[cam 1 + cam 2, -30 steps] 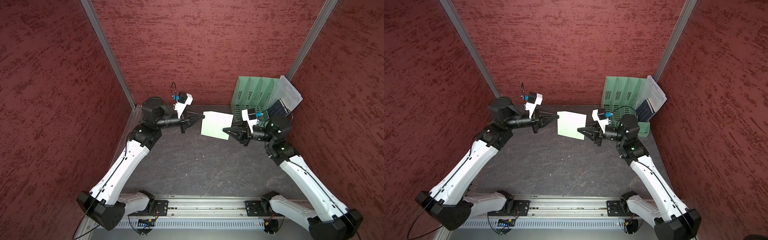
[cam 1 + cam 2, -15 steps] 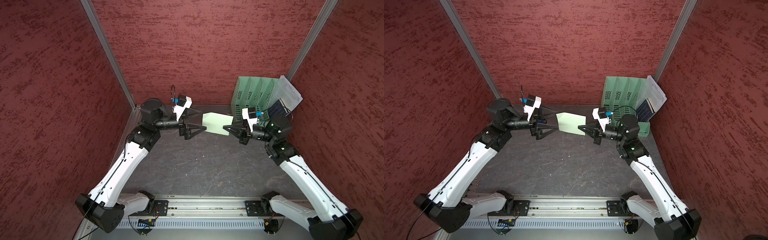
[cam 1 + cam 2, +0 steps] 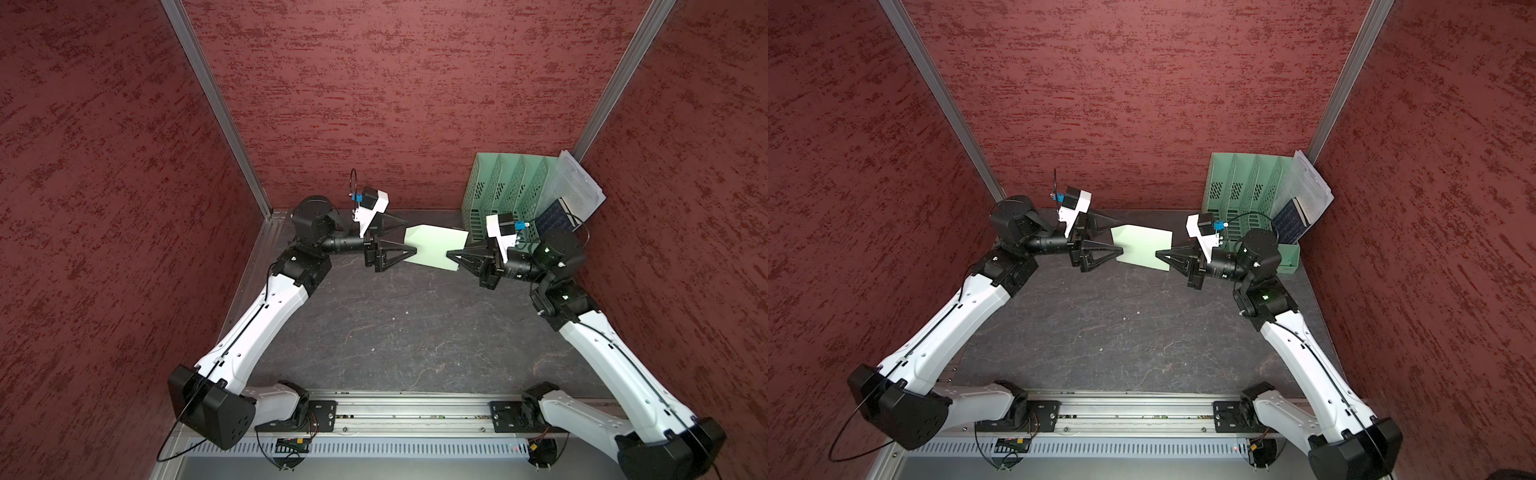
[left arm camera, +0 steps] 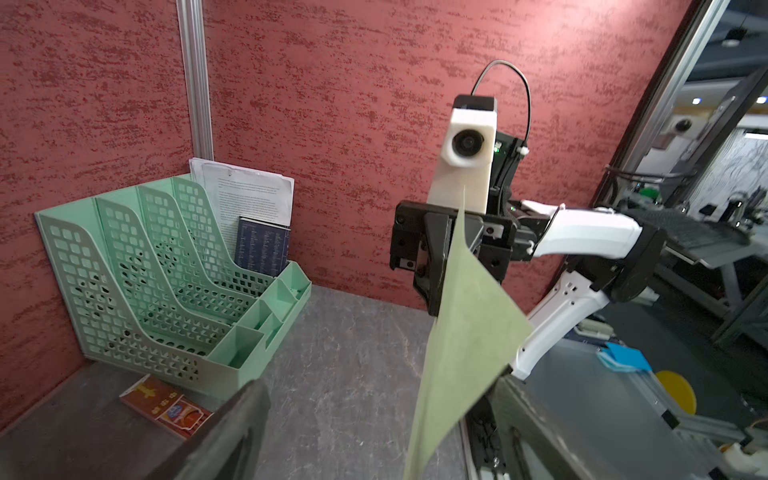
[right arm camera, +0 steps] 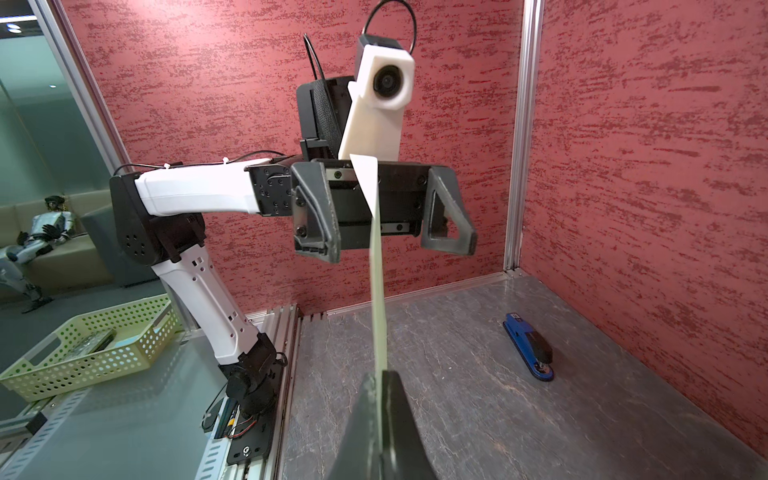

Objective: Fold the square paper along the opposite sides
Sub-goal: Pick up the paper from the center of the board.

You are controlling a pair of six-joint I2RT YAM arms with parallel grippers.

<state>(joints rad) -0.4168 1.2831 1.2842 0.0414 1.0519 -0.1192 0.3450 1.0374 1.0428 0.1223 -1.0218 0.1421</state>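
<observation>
Three walls in a rough, mottled dark-red plaster finish close in the cell and meet at bare aluminium corner posts. Its floor is a dark grey tabletop veined like slate, evenly lit with only soft shadows. Past the open side, the right wrist view shows a greenish glass partition, a beige sofa seen through it, and a small ceiling light glowing above.

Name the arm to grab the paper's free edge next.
Left. The left gripper, fingers open, straddles the free edge of the square paper; the right gripper, fingers shut, holds the opposite edge.
</observation>
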